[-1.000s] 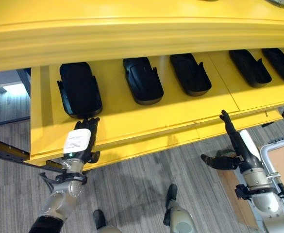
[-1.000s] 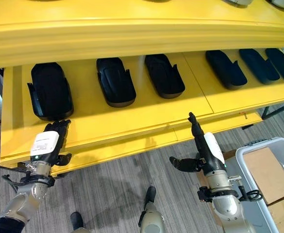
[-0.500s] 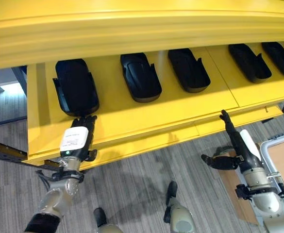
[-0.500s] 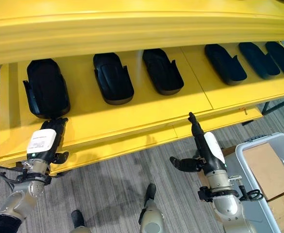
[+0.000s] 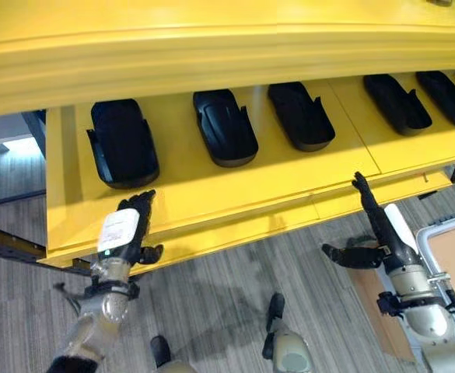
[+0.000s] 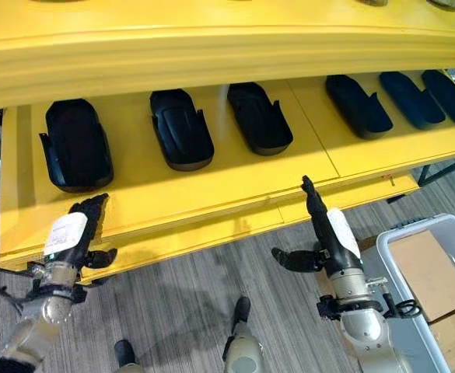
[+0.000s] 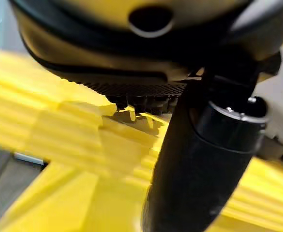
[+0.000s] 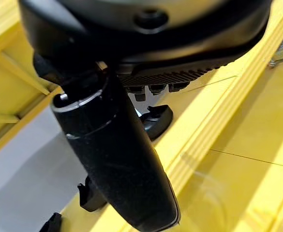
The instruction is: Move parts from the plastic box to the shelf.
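With both hands empty, the next step is likely a trip to the plastic box point(image 6: 429, 287) at your near right. Draw your left hand point(image 5: 126, 229) straight back off the shelf point(image 5: 211, 194) edge, its fingers loosely extended; your right hand point(image 5: 379, 225) is stretched flat. Glossy, moulded black parts point(image 5: 225, 127) line the smooth yellow board.

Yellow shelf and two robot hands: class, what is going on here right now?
A humanoid robot stands at a yellow shelf that already carries a row of black parts. Its left hand is open at the shelf's front edge, just in front of the leftmost part, holding nothing. Its right hand is open too, fingers straight, pointing up at the shelf's front lip. A grey plastic box sits on the floor to the robot's right.
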### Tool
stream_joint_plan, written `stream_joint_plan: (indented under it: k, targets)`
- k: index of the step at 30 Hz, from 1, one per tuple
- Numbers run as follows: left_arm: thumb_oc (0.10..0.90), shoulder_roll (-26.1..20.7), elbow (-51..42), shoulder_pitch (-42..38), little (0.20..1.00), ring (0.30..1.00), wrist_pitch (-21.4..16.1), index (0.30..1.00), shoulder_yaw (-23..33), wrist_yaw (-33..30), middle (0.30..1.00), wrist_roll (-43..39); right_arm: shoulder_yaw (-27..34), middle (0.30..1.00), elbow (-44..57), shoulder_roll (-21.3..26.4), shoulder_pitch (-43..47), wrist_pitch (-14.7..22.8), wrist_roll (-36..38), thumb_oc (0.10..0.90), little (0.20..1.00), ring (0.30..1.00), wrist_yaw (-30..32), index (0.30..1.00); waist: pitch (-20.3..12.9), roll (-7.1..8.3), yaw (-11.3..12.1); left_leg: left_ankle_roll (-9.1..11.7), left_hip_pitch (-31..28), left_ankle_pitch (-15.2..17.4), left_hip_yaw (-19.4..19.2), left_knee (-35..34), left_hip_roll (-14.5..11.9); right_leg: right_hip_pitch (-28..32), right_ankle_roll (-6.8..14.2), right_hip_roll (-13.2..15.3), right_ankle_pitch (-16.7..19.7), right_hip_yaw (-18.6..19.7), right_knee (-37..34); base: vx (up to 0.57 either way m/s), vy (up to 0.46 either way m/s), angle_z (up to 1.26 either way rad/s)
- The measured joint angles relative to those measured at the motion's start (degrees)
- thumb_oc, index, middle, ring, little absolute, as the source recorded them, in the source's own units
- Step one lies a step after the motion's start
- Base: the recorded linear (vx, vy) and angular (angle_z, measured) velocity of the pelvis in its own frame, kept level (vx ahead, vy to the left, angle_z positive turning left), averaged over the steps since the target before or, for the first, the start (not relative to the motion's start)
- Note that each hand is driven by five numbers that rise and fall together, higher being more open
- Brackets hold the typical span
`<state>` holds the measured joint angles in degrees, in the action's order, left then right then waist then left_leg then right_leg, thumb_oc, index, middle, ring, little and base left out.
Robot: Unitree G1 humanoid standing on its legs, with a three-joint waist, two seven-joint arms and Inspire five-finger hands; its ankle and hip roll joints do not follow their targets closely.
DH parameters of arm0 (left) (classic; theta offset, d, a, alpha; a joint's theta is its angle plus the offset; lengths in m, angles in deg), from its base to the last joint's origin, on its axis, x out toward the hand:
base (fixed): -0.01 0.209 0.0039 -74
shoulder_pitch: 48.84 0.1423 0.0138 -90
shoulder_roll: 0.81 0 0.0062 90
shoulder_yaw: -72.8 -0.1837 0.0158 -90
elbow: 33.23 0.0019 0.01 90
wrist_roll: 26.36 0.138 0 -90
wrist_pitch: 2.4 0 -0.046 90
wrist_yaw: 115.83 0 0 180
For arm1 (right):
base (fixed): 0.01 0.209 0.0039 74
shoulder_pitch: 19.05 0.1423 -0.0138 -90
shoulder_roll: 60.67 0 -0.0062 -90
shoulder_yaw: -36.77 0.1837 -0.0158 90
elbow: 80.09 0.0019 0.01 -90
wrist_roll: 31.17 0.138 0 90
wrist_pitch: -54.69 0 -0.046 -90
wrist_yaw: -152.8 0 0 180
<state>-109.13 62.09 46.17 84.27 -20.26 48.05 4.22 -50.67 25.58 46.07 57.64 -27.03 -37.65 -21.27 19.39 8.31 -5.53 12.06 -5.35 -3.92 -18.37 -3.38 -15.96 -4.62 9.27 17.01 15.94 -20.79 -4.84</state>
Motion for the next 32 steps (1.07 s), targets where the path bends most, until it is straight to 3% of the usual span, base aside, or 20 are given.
stream_joint_plan:
  k: [3, 4, 7, 9, 11, 13, 17, 21, 32]
  targets:
    - [0.9, 3.9, -3.0, 5.7, 1.0, 1.0, -3.2, 1.0, 2.5, 2.5, 1.0, -9.1, -0.1, 1.0, 0.0, -0.8, -0.2, 0.0, 0.0, 0.9, 1.0, 1.0, -0.1, 1.0, -0.3, -1.13, 0.8, -0.3, -1.4, 0.2, 0.0, -0.1, 0.0, 1.6, 0.2, 0.1, -0.4, -0.2, 0.0, 0.04, -0.028, 0.06]
    - [0.9, 9.6, -3.4, 8.4, 1.0, 1.0, -6.2, 1.0, 3.4, 3.6, 1.0, -20.4, -0.1, 1.0, 0.0, -1.3, -1.0, 0.0, 1.1, 0.9, 1.0, 1.0, -0.5, 1.0, -2.1, -3.04, 1.0, -0.7, -1.7, 0.6, 0.5, -0.3, 0.1, 2.3, 0.7, 0.2, -1.0, -0.5, 0.0, 0.02, -0.037, 0.17]
    - [0.9, 11.8, -4.1, 10.9, 1.0, 1.0, -7.0, 1.0, 1.5, 9.1, 1.0, -39.9, -1.8, 1.0, -0.1, -1.1, -1.1, 0.1, 4.5, 0.9, 1.0, 1.0, -0.9, 1.0, -4.3, -6.1, 1.4, -0.8, -1.7, 0.7, 1.7, -0.6, 0.1, 3.3, 0.8, 0.3, -1.2, -1.8, 0.0, -0.01, -0.026, 0.23]
    - [0.9, 12.3, -4.1, 13.8, 1.0, 1.0, -6.7, 1.0, -0.3, 12.9, 1.0, -48.2, -2.8, 1.0, -0.2, -1.0, -1.2, 0.1, 5.8, 0.9, 1.0, 1.0, -2.3, 1.0, -5.3, -7.26, 2.0, -0.6, -1.5, 0.5, 2.0, -0.8, 0.1, 3.4, 0.9, 0.4, -1.2, -2.1, 0.0, -0.03, -0.043, 0.09]
    - [0.9, 13.5, -4.1, 16.4, 1.0, 1.0, -5.7, 1.0, -3.8, 15.3, 1.0, -57.5, -4.8, 1.0, -1.3, -2.0, -1.9, 0.1, 8.5, 0.9, 1.0, 1.0, -2.7, 1.0, -6.4, -7.5, 2.6, -0.6, -1.5, 0.2, 2.5, -0.9, 0.0, 3.7, 0.9, 0.4, -1.2, -2.7, 0.0, -0.04, -0.035, 0.15]
    - [0.9, 13.0, -5.5, 18.4, 1.0, 1.0, -4.0, 1.0, -8.2, 18.2, 1.0, -62.6, -7.8, 1.0, -2.4, -3.8, -2.5, 0.1, 12.3, 0.9, 1.0, 1.0, -3.9, 1.0, -8.0, -6.67, 2.8, -0.7, -0.5, -0.3, 4.2, -0.9, -0.1, 4.0, 0.7, 0.4, -1.4, -4.1, 0.0, -0.09, -0.028, 0.36]
    - [0.9, 12.8, -7.7, 17.0, 1.0, 1.0, -4.3, 1.0, -8.1, 18.0, 1.0, -64.2, -11.8, 1.0, -3.7, -5.8, -2.6, 0.2, 15.8, 0.9, 1.0, 1.0, -4.5, 1.0, -11.8, -6.3, 3.0, -0.8, 1.0, -0.5, 5.5, -0.9, -0.2, 4.0, 0.9, 0.6, -1.8, -5.5, -0.1, -0.05, -0.005, 0.18]
    - [0.9, 12.7, -7.5, 15.3, 1.0, 1.0, -5.3, 1.0, -7.8, 17.4, 1.0, -64.1, -12.1, 1.0, -4.8, -6.4, -2.5, 0.2, 17.9, 0.9, 1.0, 1.0, -4.3, 1.0, -14.8, -7.1, 2.6, -0.9, 1.2, -0.6, 6.0, -1.0, -0.1, 4.3, 0.9, 0.7, -2.0, -6.1, -0.1, 0.0, 0.001, 0.05]
    - [0.9, 12.7, -6.3, 14.0, 1.0, 1.0, -5.4, 1.0, -7.9, 16.4, 1.0, -63.8, -12.6, 1.0, -4.9, -6.4, -2.0, 0.2, 20.1, 0.9, 1.0, 1.0, -4.2, 1.0, -15.9, -7.31, 2.5, -0.8, 0.1, -0.7, 4.8, -1.0, -0.1, 4.1, 0.7, 0.6, -1.7, -4.8, 0.0, 0.01, 0.014, -0.05]
